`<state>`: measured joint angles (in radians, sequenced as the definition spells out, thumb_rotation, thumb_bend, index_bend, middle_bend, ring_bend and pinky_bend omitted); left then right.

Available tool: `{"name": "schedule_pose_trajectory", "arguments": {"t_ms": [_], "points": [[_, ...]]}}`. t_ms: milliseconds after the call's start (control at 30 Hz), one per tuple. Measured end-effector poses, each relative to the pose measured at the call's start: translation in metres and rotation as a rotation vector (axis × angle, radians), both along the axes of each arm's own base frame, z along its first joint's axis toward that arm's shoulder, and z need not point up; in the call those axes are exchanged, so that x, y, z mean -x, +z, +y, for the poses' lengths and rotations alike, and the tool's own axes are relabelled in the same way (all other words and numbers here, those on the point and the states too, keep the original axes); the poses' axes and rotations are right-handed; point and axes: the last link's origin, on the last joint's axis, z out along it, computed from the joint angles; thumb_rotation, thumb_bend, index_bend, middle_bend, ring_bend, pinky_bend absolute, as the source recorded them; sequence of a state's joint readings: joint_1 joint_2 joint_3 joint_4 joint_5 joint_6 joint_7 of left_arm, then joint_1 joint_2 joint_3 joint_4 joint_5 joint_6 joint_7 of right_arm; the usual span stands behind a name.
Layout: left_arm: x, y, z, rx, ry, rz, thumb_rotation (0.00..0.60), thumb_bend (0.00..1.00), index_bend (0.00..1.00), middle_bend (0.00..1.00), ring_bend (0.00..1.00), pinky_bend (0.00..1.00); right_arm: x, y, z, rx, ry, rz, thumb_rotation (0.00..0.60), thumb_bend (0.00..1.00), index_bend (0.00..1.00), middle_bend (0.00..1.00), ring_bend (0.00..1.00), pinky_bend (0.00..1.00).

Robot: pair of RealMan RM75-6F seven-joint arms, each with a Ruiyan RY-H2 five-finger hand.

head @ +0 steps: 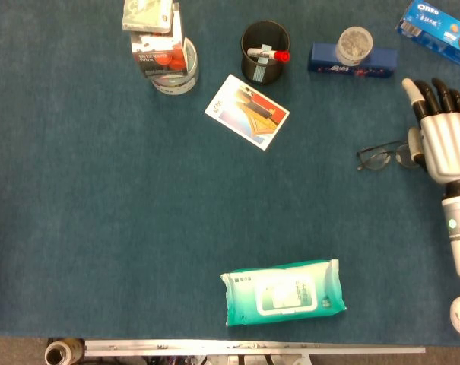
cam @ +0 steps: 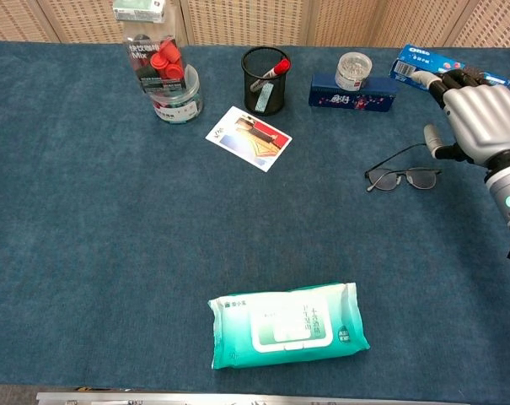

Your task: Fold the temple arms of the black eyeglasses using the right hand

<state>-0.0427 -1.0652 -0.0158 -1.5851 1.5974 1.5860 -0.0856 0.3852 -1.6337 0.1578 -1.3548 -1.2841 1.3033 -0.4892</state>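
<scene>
Black thin-framed eyeglasses: right lens part-hidden behind silver-and-black robot right hand, head view. Blue biscuit packet: cut by frame edge. Red-and-white stacked cartons: print too small to read. Left hand: out of both views.

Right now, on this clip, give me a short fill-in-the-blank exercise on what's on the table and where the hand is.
1. The black eyeglasses lie on the table with one temple arm ____.
2. The right hand is beside the eyeglasses with its fingers ____.
3. A red-capped marker stands inside the black ____.
4. The pack nearest the table's front edge is a green pack of ____.

Missing words: unfolded; spread open; pen cup; wet wipes
</scene>
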Motion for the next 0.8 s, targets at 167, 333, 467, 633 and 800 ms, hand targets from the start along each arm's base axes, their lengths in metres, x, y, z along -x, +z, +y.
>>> {"name": "schedule_pose_trajectory", "arguments": {"t_ms": [167, 333, 467, 633, 800], "points": [[0.0, 0.0, 0.0, 0.0, -0.001, -0.001, 0.6, 0.25, 0.53, 0.4, 0.34, 0.47, 0.001, 0.0, 0.0, -0.005, -0.001, 0.009, 0.6, 0.34, 0.12, 0.18, 0.09, 0.19], [0.0, 0.0, 0.0, 0.0, -0.001, -0.001, 0.6, 0.25, 0.53, 0.4, 0.34, 0.47, 0.002, 0.0, 0.0, -0.006, -0.002, 0.018, 0.6, 0.3, 0.12, 0.18, 0.09, 0.19], [0.0, 0.0, 0.0, 0.001, -0.001, -0.001, 0.6, 0.25, 0.53, 0.4, 0.34, 0.47, 0.004, 0.001, -0.001, -0.003, -0.006, 0.03, 0.6, 0.29, 0.12, 0.18, 0.09, 0.19], [0.0, 0.0, -0.001, 0.001, -0.002, -0.003, 0.6, 0.25, 0.53, 0.4, 0.34, 0.47, 0.008, 0.002, -0.004, 0.009, -0.023, 0.064, 0.6, 0.26, 0.12, 0.17, 0.08, 0.18], [0.0, 0.0, 0.0, 0.002, -0.001, -0.003, 0.6, 0.25, 0.53, 0.4, 0.34, 0.47, 0.012, 0.002, -0.006, 0.015, -0.032, 0.093, 0.6, 0.26, 0.12, 0.17, 0.08, 0.18]]}}
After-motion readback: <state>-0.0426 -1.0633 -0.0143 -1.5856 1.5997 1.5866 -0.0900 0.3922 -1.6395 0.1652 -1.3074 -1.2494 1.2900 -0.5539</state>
